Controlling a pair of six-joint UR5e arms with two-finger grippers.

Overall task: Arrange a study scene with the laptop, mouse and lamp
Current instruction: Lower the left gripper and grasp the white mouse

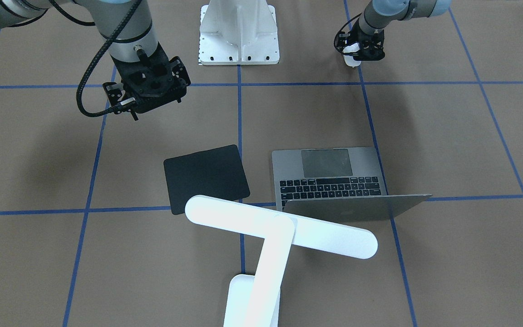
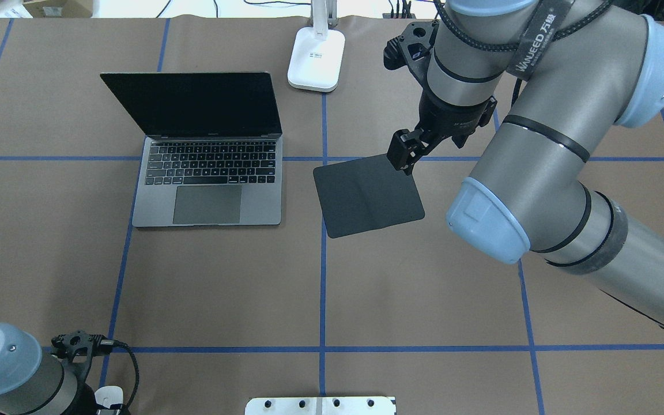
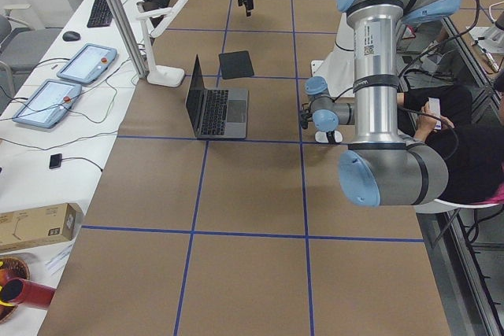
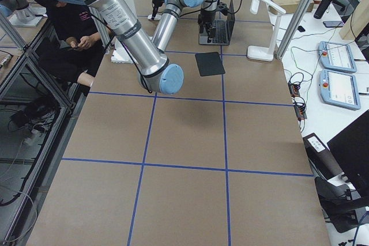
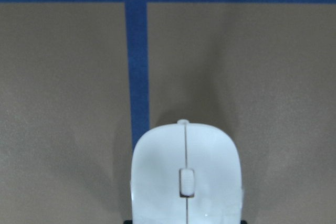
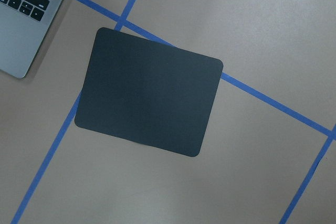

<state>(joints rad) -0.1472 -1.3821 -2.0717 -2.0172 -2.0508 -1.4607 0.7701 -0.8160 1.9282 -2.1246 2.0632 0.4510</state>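
Observation:
The open grey laptop (image 2: pixel 211 190) sits at the table's far left, its screen facing the robot; it also shows in the front view (image 1: pixel 334 179). The white lamp (image 1: pixel 279 227) stands behind the table's middle, its base (image 2: pixel 316 57) on the far edge. The white mouse (image 5: pixel 186 177) lies low at the near left, under my left gripper (image 1: pixel 360 53), which is still partly open around the mouse (image 1: pixel 351 61). My right gripper (image 2: pixel 402 154) hangs above the far right corner of the black mouse pad (image 2: pixel 366 195), open and empty.
The white bolted pedestal (image 1: pixel 239 36) stands at the near middle edge. Blue tape lines (image 2: pixel 323 276) grid the brown table. The mouse pad (image 6: pixel 148 98) lies flat, tilted, just right of the laptop corner (image 6: pixel 26 19).

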